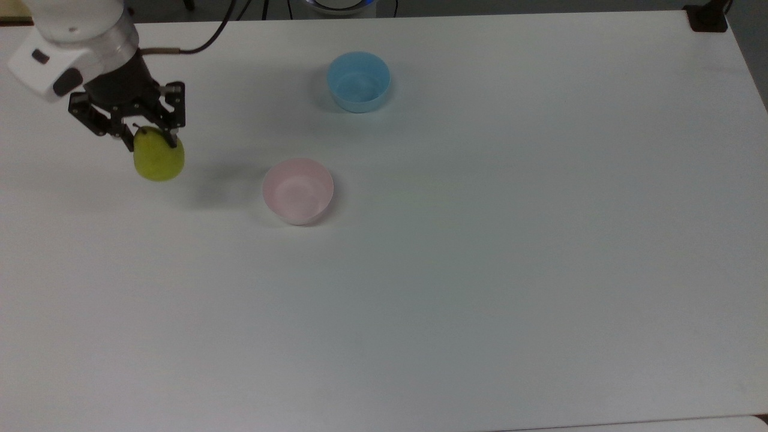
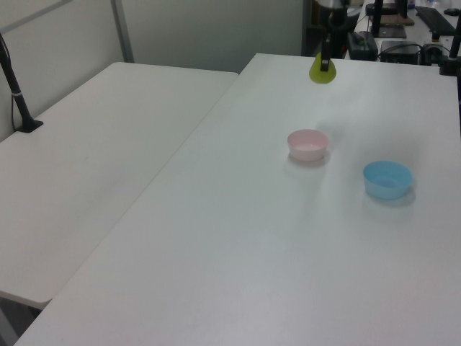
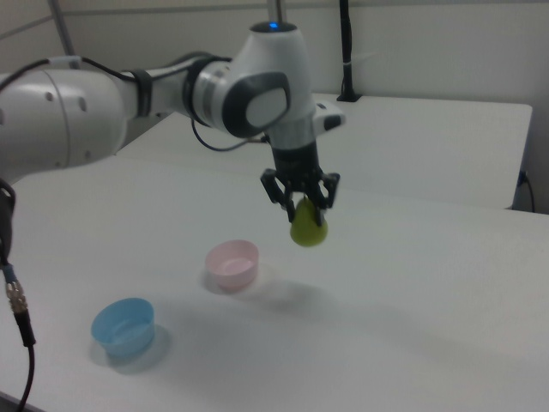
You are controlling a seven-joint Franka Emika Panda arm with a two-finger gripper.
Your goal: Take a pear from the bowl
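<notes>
In the top view, the pear (image 1: 158,159) is being pinched at its stem end by the fingers (image 1: 175,137) of the gripper (image 1: 152,141), well apart from the bowl (image 1: 298,191) on the top view's left; a blue bowl (image 1: 359,81) is standing apart on the table (image 1: 480,270).

In the left view, the pear (image 2: 321,70) is being held beyond the bowl (image 2: 308,144).

In the right view, the pear (image 3: 308,226) is being held clear above the table (image 3: 412,318) by the downward-pointing gripper (image 3: 303,204), beside the bowl (image 3: 232,263).

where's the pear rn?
In the end effector, the pear hangs above the table, on the top view's left of the pink bowl.
</notes>
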